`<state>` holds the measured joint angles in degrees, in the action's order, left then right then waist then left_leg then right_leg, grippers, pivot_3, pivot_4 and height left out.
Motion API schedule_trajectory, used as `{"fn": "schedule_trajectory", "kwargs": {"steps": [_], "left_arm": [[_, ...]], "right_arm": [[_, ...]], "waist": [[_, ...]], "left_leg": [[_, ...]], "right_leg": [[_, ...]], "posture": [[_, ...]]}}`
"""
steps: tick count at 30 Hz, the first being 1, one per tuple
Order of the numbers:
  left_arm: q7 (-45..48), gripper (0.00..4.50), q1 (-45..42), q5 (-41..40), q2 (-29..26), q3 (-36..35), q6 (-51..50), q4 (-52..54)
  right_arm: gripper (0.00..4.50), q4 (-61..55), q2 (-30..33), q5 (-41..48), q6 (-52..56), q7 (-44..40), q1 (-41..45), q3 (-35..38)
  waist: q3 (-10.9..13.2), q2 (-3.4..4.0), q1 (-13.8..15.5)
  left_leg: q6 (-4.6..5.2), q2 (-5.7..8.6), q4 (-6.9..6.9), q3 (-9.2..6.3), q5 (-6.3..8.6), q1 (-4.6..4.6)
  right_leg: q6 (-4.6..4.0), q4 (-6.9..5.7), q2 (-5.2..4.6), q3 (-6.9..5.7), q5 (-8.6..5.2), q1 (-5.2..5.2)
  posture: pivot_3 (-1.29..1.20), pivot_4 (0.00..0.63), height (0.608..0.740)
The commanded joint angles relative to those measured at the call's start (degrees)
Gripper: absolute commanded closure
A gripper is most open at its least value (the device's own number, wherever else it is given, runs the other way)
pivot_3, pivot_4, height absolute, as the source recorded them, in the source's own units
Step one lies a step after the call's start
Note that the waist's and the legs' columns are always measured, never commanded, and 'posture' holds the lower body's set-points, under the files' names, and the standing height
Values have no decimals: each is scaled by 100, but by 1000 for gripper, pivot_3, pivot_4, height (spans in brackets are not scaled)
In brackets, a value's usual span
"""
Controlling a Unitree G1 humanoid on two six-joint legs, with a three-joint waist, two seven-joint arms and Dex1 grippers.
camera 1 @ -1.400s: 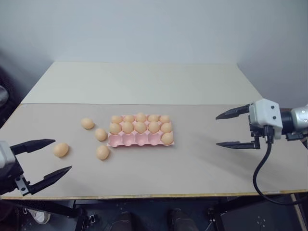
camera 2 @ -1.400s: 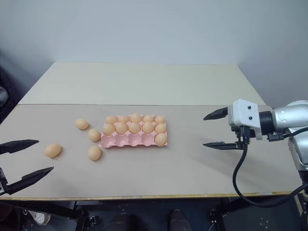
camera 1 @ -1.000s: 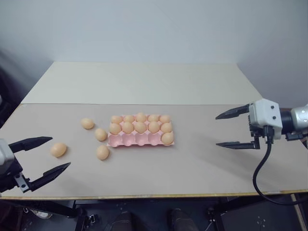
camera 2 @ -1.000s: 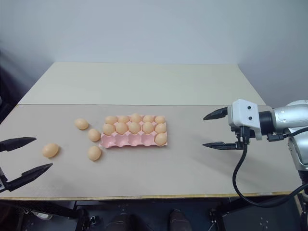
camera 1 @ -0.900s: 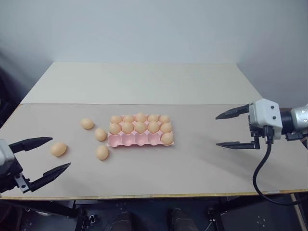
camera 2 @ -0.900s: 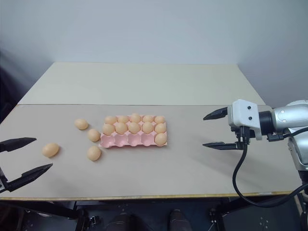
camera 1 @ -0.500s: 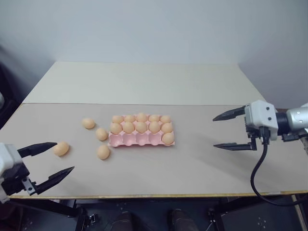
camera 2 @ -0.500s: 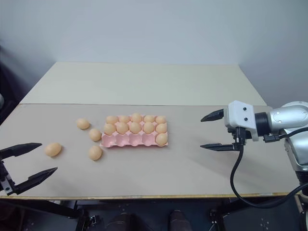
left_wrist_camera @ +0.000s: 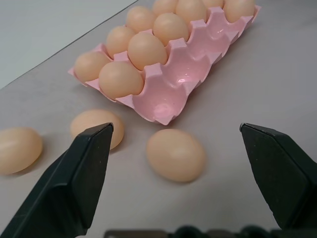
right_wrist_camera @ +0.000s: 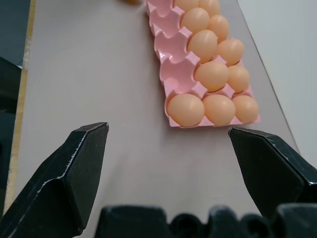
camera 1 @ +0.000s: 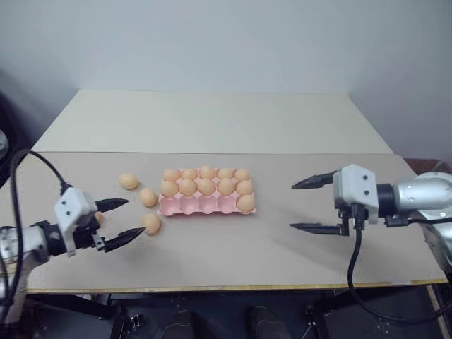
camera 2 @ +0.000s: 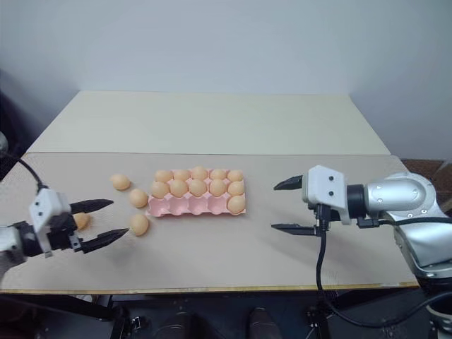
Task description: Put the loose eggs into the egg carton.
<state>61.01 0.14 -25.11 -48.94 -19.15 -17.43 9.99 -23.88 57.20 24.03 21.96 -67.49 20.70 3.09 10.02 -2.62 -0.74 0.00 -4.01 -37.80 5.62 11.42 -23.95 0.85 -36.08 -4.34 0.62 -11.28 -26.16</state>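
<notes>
**Tabletop, eggs waiting**

Beige table [camera 1: 233, 261] below me. My left gripper [camera 1: 121, 221] gapes beside three loose eggs [left_wrist_camera: 176, 154]; head view reveals a fourth behind it. Right gripper [camera 1: 307, 205] spread wide. Egg carton [camera 1: 206, 205] beyond.

The left gripper [camera 1: 119, 221] sweeps in from the table's near-left corner toward the loose eggs [camera 1: 138, 198], its open fingers now flanking the nearest-front egg [camera 1: 151, 223], and the far-left egg [camera 2: 81, 221] ends up tucked behind its upper finger [camera 1: 111, 205]. The right gripper [camera 1: 311, 205], jaws wide, slides leftward over the table [camera 1: 233, 127] and sits closer to the egg carton [camera 1: 205, 205] than a moment ago, though still well apart from it.
</notes>
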Motion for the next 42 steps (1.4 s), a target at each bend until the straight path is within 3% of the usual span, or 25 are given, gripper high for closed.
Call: {"fn": "schedule_trajectory", "kwargs": {"steps": [1,17,23,33,39,42], "left_arm": [[22,35,-283,158,-54,324,32,-223],[-131,35,-865,642,325,1171,114,-1011],[-248,1904,-836,702,432,1224,90,-1104],[-207,1904,-360,611,193,954,37,-778],[397,1904,138,-509,-64,-53,-213,31],[542,1904,-237,-960,-14,-28,-356,333]], "right_arm": [[0,-258,13,134,106,156,6,235],[0,-419,93,105,70,299,-248,391],[0,-346,96,59,12,271,-181,362],[0,-253,59,-29,-57,231,-126,292],[0,-275,73,36,-53,207,-201,377],[0,-274,53,32,-50,228,-187,365]], "waist": [[0,0,2],[-1,-1,9],[-1,-1,8],[-1,-1,-30],[-1,-2,-9],[-1,-2,72]], "left_leg": [[0,0,0,0,0,0],[1,1,-1,-3,-1,-1],[1,1,-2,-4,-1,-1],[1,1,-2,-5,-1,1],[2,0,-1,-5,0,0],[1,2,-2,-6,0,0]], "right_leg": [[0,0,1,0,0,-1],[3,1,0,0,1,2],[9,1,0,0,5,3],[10,0,1,0,5,3],[2,0,-1,-1,0,0],[2,0,-5,-5,0,2]], "posture": [[0,150,740],[0,150,740],[0,150,740],[0,150,740],[0,150,740],[0,150,740]]}}
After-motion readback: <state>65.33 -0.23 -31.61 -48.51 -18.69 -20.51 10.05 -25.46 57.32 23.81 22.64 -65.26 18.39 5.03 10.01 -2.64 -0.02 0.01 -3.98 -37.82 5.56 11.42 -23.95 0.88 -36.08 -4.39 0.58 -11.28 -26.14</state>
